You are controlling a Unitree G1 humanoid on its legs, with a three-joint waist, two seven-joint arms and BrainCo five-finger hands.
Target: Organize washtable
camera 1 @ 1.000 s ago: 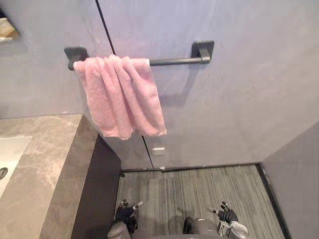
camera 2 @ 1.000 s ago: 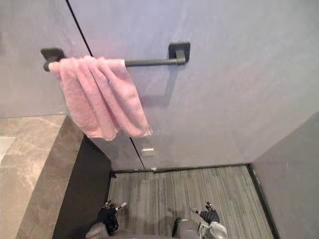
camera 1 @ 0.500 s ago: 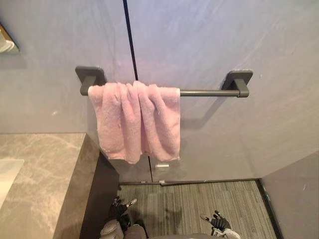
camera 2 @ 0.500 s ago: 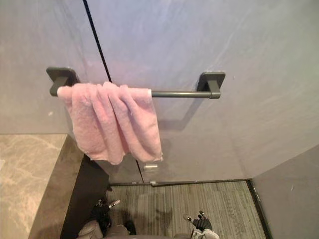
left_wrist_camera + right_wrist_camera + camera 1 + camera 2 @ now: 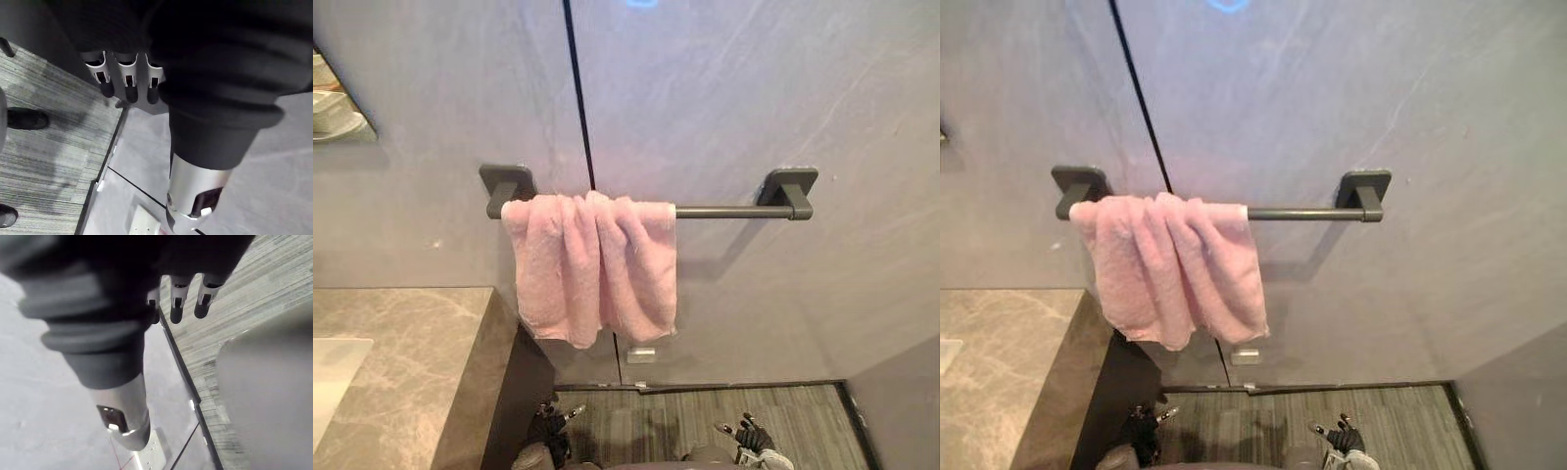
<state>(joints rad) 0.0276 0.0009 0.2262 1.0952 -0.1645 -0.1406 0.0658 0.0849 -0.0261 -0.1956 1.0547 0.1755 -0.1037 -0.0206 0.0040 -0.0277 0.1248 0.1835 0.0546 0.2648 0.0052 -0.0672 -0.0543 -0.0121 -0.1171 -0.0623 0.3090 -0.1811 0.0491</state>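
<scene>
A pink towel [image 5: 592,264] hangs bunched in folds over the left part of a dark wall rail [image 5: 734,211]. The marble washtable [image 5: 406,362] runs along the lower left, with a white basin's edge [image 5: 333,377] at its far left. My left hand [image 5: 551,427] hangs low near the floor by the washtable's dark side, fingers [image 5: 128,83] straight and holding nothing. My right hand [image 5: 751,437] hangs low at the lower right, fingers [image 5: 178,303] relaxed and empty. Both hands are far below the towel.
A shelf or mirror edge [image 5: 337,108] shows at the upper left wall. A small white wall plate [image 5: 641,354] sits under the towel, just above the striped grey floor [image 5: 705,421]. A grey wall [image 5: 901,411] closes off the lower right.
The whole picture has shifted down, so the camera has tilted up; rail and towel sit lower in view. Both hands hang as before.
</scene>
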